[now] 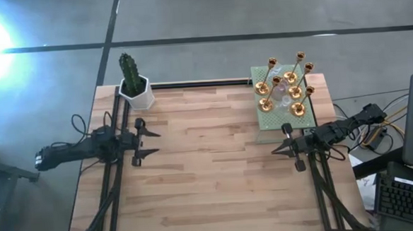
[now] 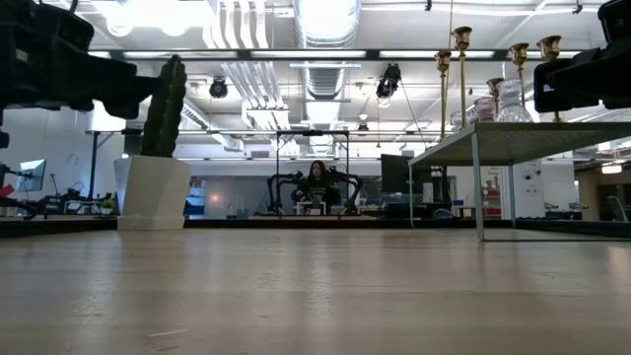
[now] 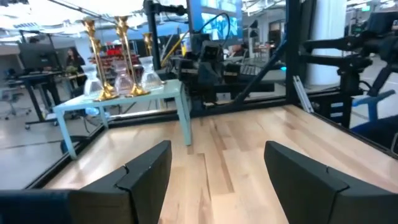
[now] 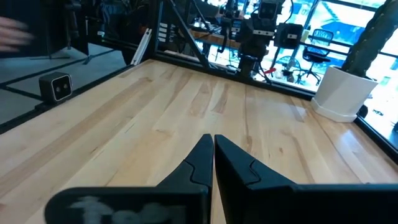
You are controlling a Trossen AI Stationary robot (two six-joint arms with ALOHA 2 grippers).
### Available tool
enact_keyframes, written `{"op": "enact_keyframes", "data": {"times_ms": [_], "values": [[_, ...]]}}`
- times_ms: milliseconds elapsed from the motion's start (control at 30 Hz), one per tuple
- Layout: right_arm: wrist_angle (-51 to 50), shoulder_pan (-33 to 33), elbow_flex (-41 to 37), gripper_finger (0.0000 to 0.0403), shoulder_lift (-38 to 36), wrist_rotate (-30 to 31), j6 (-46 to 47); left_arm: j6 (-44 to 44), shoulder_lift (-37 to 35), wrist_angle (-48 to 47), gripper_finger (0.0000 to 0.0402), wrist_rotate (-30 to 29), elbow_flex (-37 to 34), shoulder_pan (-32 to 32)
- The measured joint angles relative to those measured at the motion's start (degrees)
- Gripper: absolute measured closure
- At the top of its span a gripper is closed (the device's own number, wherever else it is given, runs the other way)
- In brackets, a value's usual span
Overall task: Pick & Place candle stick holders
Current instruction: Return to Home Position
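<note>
A: What is seen nearest?
B: The left hand [image 1: 158,143] is held spread wide and empty above the bench [image 1: 217,178]. The right hand [image 1: 274,151] is pressed closed, with nothing held.
A: And farther off?
B: The candle stick holders [image 1: 295,92] are grouped on the shelf [image 1: 269,118], at the bench's far right corner.

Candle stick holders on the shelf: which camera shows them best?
The high view: it shows the clustered candle stick holders from above on the shelf. The low view shows only some tops, the left wrist view a few side-on, the right wrist view none.
</note>
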Motion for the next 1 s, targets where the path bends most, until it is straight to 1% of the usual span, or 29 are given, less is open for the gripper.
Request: {"op": "enact_keyframes", "data": {"times_ms": [1000], "values": [[-0.03,-0.01,0.00,0.0394,-0.01,0.00,0.00,-0.15,0.59,0.09,0.0140,0.13,-0.13,0.28]]}}
